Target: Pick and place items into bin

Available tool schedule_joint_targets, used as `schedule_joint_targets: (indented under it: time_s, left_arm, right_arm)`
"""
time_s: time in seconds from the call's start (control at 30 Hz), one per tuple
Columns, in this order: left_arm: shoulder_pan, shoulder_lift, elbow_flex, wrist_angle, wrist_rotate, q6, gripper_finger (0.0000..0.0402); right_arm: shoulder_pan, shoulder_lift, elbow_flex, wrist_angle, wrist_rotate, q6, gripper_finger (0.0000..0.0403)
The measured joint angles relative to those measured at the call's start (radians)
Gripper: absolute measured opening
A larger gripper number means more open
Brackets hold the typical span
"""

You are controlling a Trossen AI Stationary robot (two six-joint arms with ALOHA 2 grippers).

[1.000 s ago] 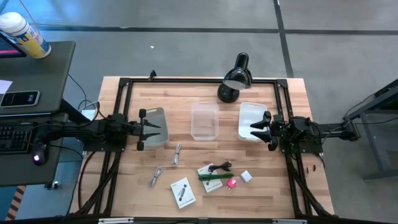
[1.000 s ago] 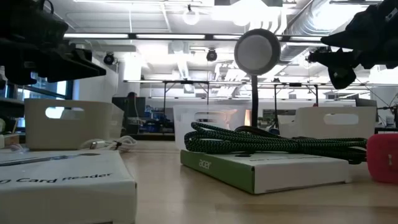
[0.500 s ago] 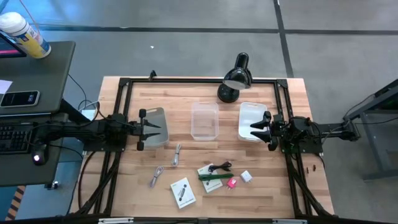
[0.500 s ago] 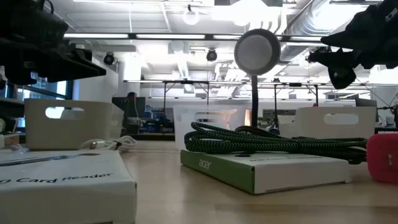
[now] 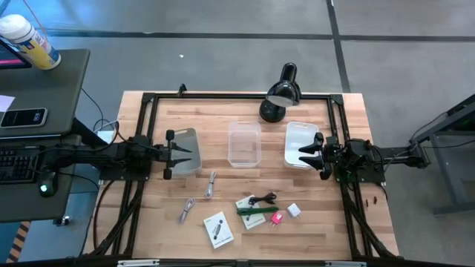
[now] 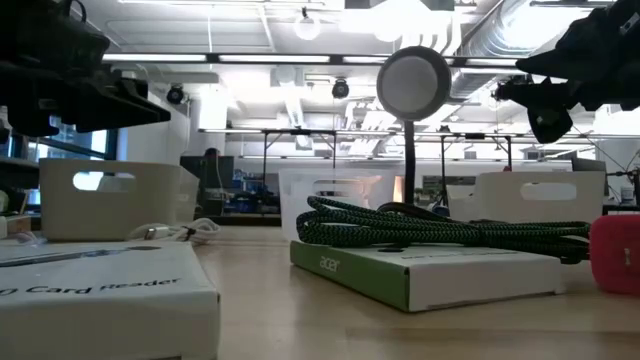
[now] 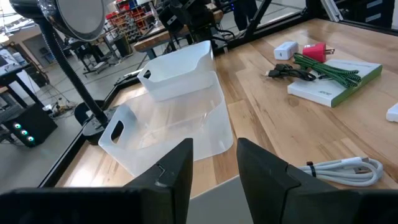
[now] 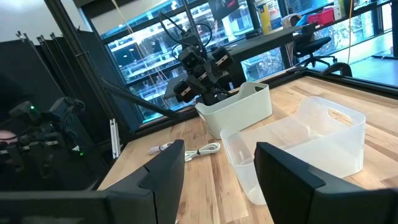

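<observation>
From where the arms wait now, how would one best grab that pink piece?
The pink piece is small and lies flat, just clear of the green-edged box and white block. I'd come straight down with the nearer right gripper, probably closing across its narrow body, away from the prongs.

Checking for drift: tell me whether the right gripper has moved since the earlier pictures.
No. The right gripper sits over the same white bin, beside the desk lamp, as before.

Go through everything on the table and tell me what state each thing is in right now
Left end effector: open, holding nothing.
Right end effector: open, holding nothing.
Clear bin: upright, empty.
Desk lamp: standing, head tilted down.
Green cable: lying on the green-edged box.
White cable: coiled, lying flat.
</observation>
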Motion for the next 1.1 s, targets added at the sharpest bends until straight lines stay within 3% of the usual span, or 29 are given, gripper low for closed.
schedule_joint_targets:
  time_s: [0.9,0.97,1.1]
  left_arm:
    - [0.0,0.0,0.0,0.0,0.001,-0.008,0.0113]
    - [0.0,0.0,0.0,0.004,0.022,-0.095,0.0113]
    - [0.0,0.0,0.0,0.065,0.082,-0.413,0.0113]
  right_arm:
    - [0.0,0.0,0.0,0.0,0.0,0.0,0.0184]
    - [0.0,0.0,0.0,0.0,0.0,0.0,0.0184]
    - [0.0,0.0,0.0,0.0,0.0,0.0,0.0184]
